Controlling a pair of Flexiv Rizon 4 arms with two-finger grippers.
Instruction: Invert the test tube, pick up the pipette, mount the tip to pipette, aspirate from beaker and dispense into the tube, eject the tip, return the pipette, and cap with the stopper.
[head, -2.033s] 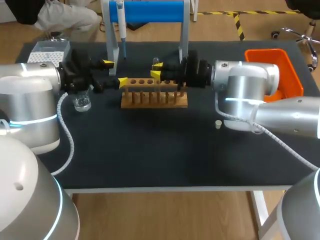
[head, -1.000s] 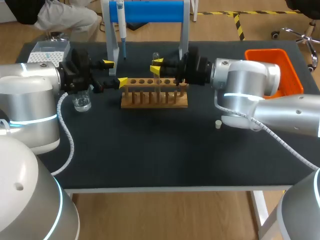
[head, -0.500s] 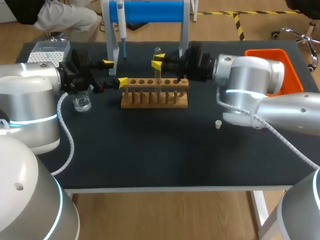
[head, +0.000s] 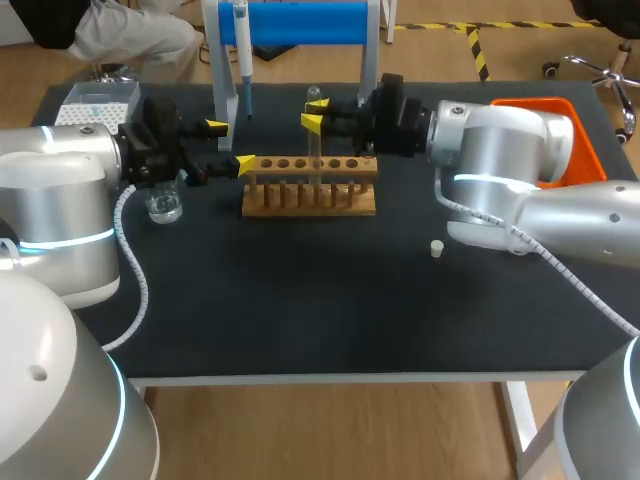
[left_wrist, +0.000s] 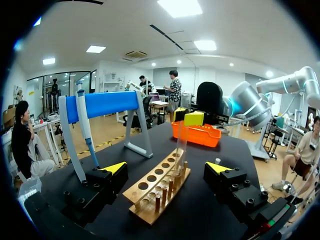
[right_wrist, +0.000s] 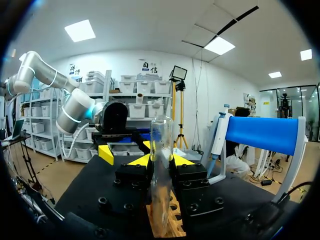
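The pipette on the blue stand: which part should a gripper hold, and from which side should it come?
Probably the thick white body of the pipette, above its thin lower shaft. It hangs upright from the stand, close beside one of its posts. So it seems best to come in level from the robot's side, with one finger on each side, then lift it off.

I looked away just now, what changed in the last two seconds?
The right hand, shut on the test tube, has lifted it upward from the wooden rack. The left hand stayed open by the rack's end; the pipette and stopper did not move.
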